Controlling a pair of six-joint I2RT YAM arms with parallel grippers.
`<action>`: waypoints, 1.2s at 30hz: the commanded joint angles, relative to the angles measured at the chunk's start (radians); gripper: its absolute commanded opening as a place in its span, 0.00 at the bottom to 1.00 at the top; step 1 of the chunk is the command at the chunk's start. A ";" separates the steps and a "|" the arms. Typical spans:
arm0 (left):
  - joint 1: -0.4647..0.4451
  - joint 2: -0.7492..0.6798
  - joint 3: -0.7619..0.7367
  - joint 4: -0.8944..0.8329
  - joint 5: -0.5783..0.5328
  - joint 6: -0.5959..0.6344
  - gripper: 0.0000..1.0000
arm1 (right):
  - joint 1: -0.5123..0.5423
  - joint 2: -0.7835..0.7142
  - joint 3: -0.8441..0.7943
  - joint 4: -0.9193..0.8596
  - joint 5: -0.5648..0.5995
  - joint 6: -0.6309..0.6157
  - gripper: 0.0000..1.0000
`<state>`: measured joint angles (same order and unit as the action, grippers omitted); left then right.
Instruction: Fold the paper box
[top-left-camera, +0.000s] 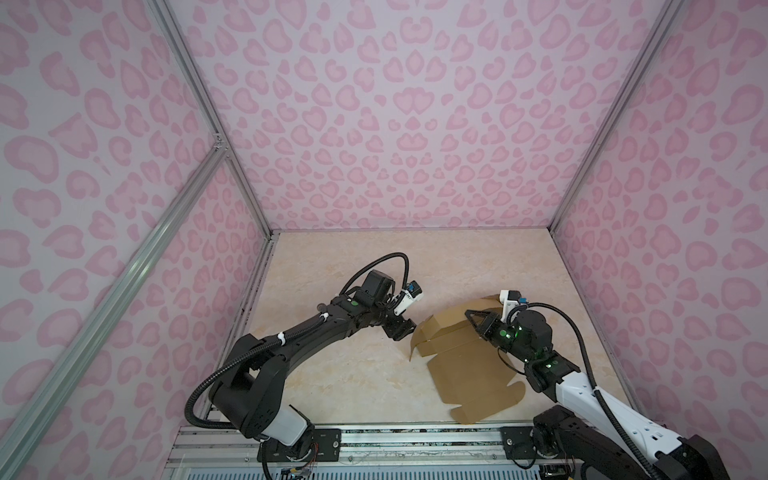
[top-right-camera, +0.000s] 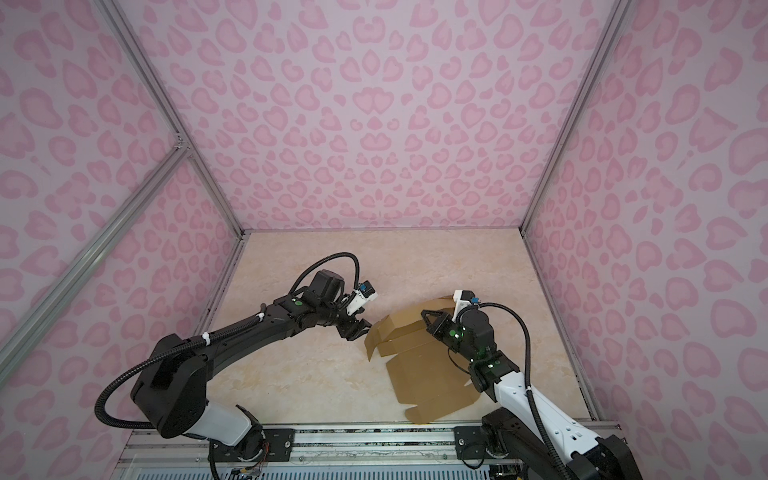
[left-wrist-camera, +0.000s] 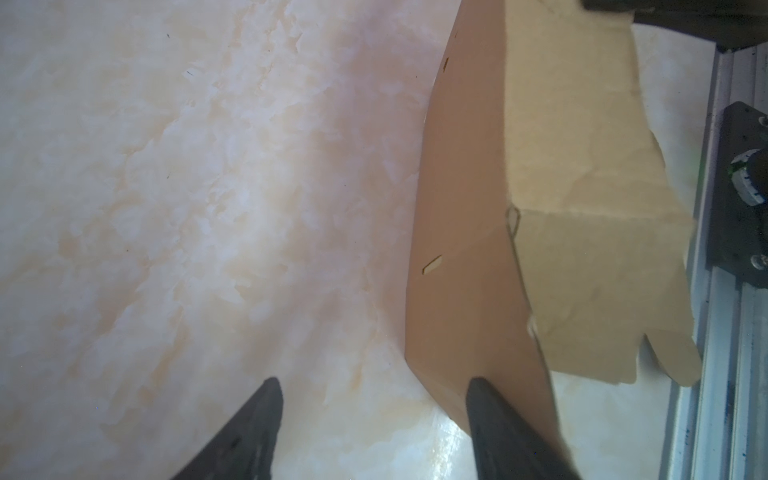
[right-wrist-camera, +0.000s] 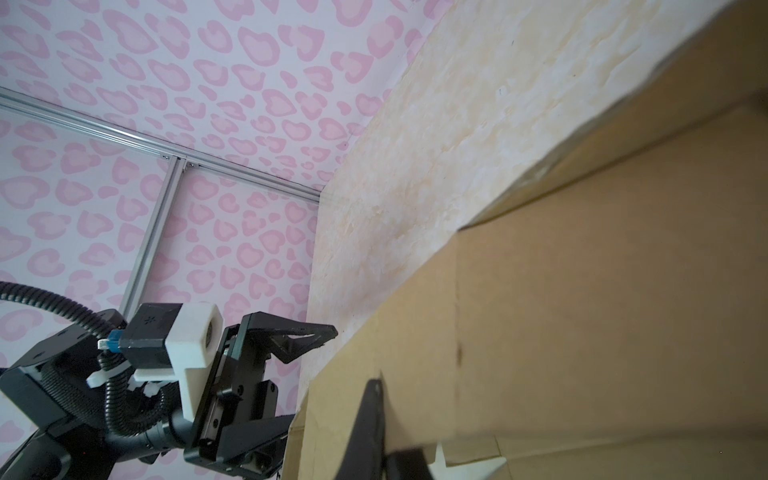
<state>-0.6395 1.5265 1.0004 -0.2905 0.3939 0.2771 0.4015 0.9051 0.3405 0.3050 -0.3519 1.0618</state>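
Paper box (top-left-camera: 469, 365): seen in both top views on the table (top-left-camera: 353, 270), right of centre and toward the near edge. It is only partly formed. The far portion is raised into walls and flaps, while a broad panel with tabs lies flat toward the front.

Left gripper (top-left-camera: 405, 330): held wide apart and closed on nothing. It is set at the left end of the box, beside a raised side flap (top-left-camera: 415, 345). In the left wrist view 1 finger (left-wrist-camera: 486, 411) is seen against the brown wall of the box (left-wrist-camera: 469, 291), and the other finger is seen over bare table.

Right gripper (top-left-camera: 468, 312): jaws fully together. It is laid onto the raised far part of the box, and in the right wrist view the tip (right-wrist-camera: 374, 399) is seen resting on a cardboard panel. Whether a thin edge is pinched cannot be told.

Step in hand: judged to be the forming of the left side wall, with the sheet pinned down by the right arm.

Next move: the side flap would need to be taken between the 2 open fingers or pushed upright. It would then be folded inward along its crease while the hold-down is kept.

Risk: the light sheet could be slid or sprung back if pressed off the crease.
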 joint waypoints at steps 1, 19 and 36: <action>-0.005 -0.018 0.011 -0.051 0.064 -0.018 0.73 | -0.003 -0.004 -0.002 -0.021 0.014 -0.023 0.00; -0.069 0.021 0.034 -0.091 0.086 -0.059 0.71 | -0.010 -0.060 -0.039 0.078 -0.017 -0.012 0.00; -0.113 0.058 0.017 0.027 0.140 -0.135 0.66 | -0.008 -0.125 -0.091 0.076 -0.016 -0.016 0.00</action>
<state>-0.7479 1.5787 1.0161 -0.3336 0.4931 0.1585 0.3908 0.7845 0.2562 0.3805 -0.3622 1.0595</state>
